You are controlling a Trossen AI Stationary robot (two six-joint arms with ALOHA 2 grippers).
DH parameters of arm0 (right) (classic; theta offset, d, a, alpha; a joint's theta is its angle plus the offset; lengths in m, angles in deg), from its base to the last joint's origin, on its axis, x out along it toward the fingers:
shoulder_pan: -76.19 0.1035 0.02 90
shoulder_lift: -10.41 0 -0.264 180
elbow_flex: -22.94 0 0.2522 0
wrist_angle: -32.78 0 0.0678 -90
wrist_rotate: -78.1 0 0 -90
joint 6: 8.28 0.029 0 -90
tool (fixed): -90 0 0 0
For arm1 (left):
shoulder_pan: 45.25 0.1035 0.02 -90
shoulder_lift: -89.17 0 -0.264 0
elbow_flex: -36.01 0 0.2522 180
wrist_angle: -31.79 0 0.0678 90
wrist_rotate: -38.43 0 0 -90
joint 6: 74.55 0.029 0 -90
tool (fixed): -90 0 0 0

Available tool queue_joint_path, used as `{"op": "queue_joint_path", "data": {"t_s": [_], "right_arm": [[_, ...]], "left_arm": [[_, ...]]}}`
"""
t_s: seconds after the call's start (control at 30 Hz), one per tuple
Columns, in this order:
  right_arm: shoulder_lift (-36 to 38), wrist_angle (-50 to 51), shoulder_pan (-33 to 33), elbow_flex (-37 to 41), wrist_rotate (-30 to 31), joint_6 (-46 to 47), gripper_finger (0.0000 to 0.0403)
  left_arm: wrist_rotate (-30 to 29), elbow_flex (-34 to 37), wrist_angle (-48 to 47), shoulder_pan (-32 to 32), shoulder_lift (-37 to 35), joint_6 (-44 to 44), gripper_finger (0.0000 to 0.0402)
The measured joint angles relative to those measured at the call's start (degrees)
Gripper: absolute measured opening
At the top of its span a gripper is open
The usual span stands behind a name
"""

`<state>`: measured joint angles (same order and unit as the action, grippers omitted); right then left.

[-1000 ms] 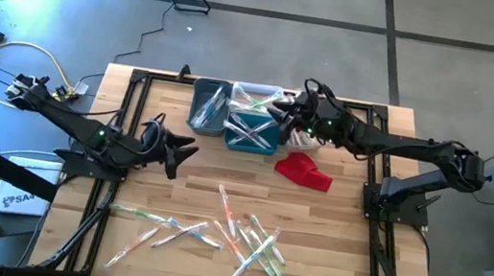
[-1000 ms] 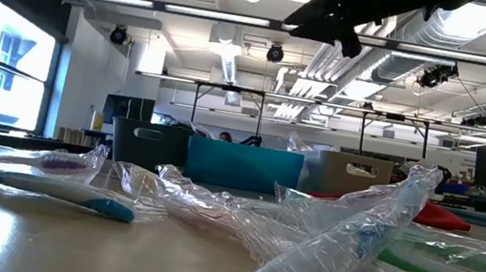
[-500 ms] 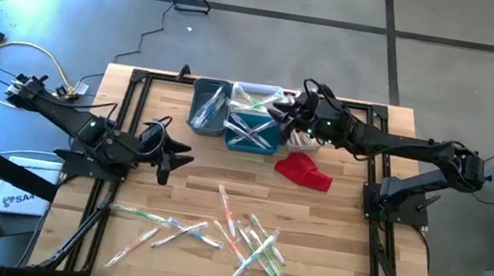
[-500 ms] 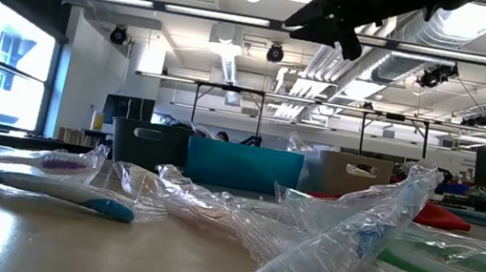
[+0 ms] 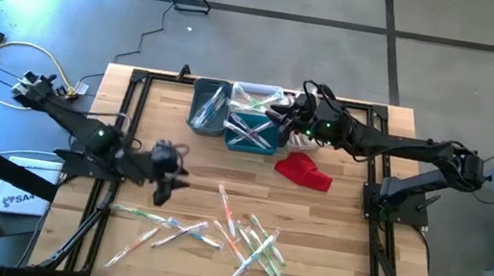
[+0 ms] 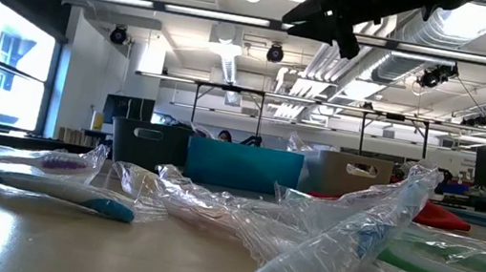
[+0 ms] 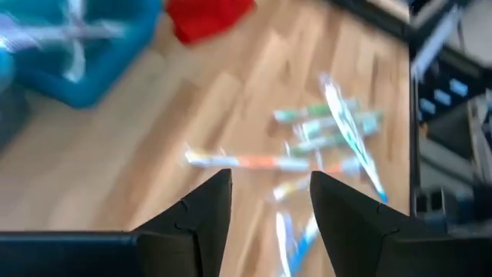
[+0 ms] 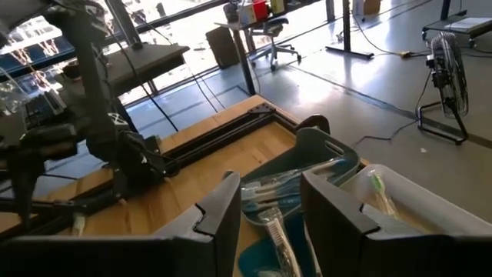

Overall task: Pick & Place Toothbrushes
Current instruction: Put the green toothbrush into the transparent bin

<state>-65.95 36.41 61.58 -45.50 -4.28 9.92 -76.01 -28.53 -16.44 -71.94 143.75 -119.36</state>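
Note:
Many wrapped toothbrushes (image 5: 247, 240) lie scattered flat on the near half of the wooden table (image 5: 203, 175); the left wrist view also shows these toothbrushes (image 7: 330, 135). More toothbrushes lie in the grey bin (image 5: 209, 107), the teal bin (image 5: 252, 133) and the white bin (image 5: 255, 95) at the far edge. My left gripper (image 5: 168, 177) hangs open above the table's left middle, slanting down at the loose pile, with nothing between its fingers (image 7: 201, 211). My right gripper (image 5: 282, 116) hovers open over the bins and holds nothing; in its wrist view my right gripper (image 8: 269, 208) looks past its fingers at the bins.
A crumpled red cloth (image 5: 303, 172) lies just right of the teal bin. Black frame rails (image 5: 131, 102) run along the table's edges. Bare wood lies between the bins and the scattered pile. In the low view, clear wrappers (image 6: 344, 238) fill the foreground.
My left gripper has tipped from nearly level to slanting downward, rolled a little, and drifted slightly toward the near edge, short of the loose toothbrushes. Its fingers stay open. My right arm has kept still.

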Motion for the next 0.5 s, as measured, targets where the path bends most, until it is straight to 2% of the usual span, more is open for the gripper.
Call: {"op": "queue_joint_path", "data": {"t_s": [0.23,0.37,0.5], "right_arm": [[0.0,0.0,-1.15,0.0,0.24,-0.51,0.0128],[0.0,-0.04,-2.05,0.0,2.29,-0.42,0.0128],[0.0,-0.31,-2.75,0.0,4.73,-0.42,0.0128]], "left_arm": [[3.24,-1.12,-5.2,-8.0,6.3,-13.79,0.0175],[5.0,-1.12,-7.5,-12.01,9.28,-22.45,0.0175],[10.26,-1.12,-9.58,-14.8,11.89,-27.86,0.0175]]}}
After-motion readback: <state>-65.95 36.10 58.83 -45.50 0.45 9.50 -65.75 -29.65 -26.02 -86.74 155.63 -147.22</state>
